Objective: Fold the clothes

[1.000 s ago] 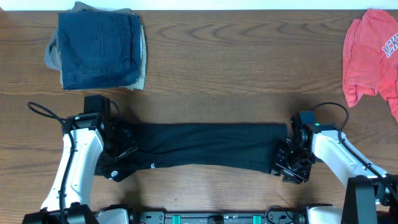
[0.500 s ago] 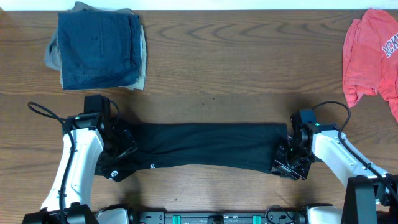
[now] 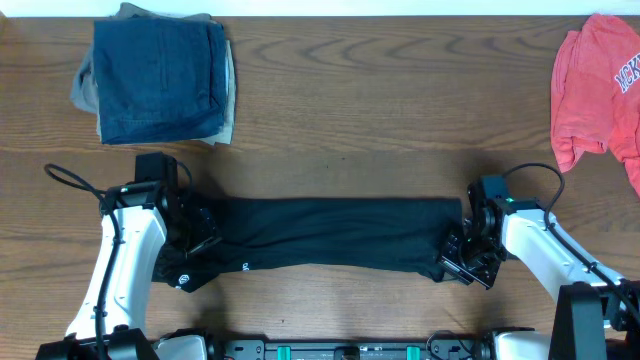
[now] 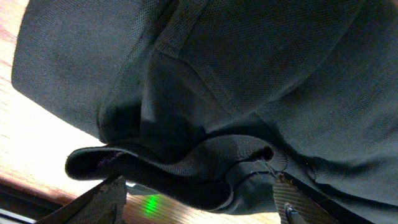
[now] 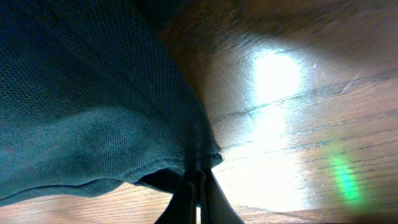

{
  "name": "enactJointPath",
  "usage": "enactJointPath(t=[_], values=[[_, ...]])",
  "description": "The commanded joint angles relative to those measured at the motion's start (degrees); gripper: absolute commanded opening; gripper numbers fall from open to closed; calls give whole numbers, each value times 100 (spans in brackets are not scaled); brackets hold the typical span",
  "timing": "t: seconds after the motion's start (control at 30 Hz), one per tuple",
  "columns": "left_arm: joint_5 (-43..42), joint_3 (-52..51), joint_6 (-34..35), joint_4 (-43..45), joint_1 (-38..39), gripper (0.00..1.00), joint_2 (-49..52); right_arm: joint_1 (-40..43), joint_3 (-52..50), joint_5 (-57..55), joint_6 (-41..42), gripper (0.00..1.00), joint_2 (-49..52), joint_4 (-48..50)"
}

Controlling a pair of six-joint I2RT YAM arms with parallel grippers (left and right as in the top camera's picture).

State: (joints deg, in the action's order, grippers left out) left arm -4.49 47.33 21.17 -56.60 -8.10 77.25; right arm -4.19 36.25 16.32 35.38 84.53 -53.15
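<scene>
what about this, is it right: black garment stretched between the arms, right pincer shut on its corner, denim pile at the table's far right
Not quite: the overhead view shows the denim pile at far left; the red shirt sits far right. Black garment and right pincer fit.

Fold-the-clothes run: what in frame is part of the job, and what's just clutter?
In the job:
- black garment, laid out lengthwise between the arms
- right end effector, shut on one corner of it
- left end effector, open at the other end

Lying about:
- folded denim and grey pile, far left
- coral-red shirt, far right
</scene>
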Motion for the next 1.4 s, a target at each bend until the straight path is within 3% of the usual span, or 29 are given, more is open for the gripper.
enactJointPath(t=[0.0, 0.43, 1.37], values=[[48, 85, 28, -11, -17, 77, -17, -105, 223, -201, 42, 1, -22, -68], [48, 85, 28, -11, -17, 77, -17, -68, 1937, -885, -118, 1, -22, -848], [48, 85, 28, 2, -20, 77, -17, 227, 4253, -575, -680, 1, -20, -66]])
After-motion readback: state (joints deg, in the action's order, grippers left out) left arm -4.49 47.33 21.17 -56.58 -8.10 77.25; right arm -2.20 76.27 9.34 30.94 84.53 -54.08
